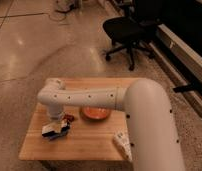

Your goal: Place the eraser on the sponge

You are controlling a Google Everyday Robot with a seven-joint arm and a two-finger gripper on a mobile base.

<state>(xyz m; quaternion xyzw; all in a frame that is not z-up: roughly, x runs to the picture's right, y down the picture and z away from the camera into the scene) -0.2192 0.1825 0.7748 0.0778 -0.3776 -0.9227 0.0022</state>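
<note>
Desk [91,144] is made of matt pale wood, arm [89,96] is cased in smooth white plastic, claw [57,123] is parked by the desk's left edge.

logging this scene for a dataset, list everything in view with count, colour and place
table: 1, light wood, middle of view
eraser: 1, blue-grey, table's front left, directly under the gripper
small oblong thing: 1, dark red, between eraser and bowl
bowl: 1, orange, mid table
carton: 1, white, printed, table's front right, partly behind the arm
office chair: 1, black, on the floor beyond the table
arm: 1, white, reaching leftward across the table
gripper: 1, at the arm's end, low over the eraser
</note>
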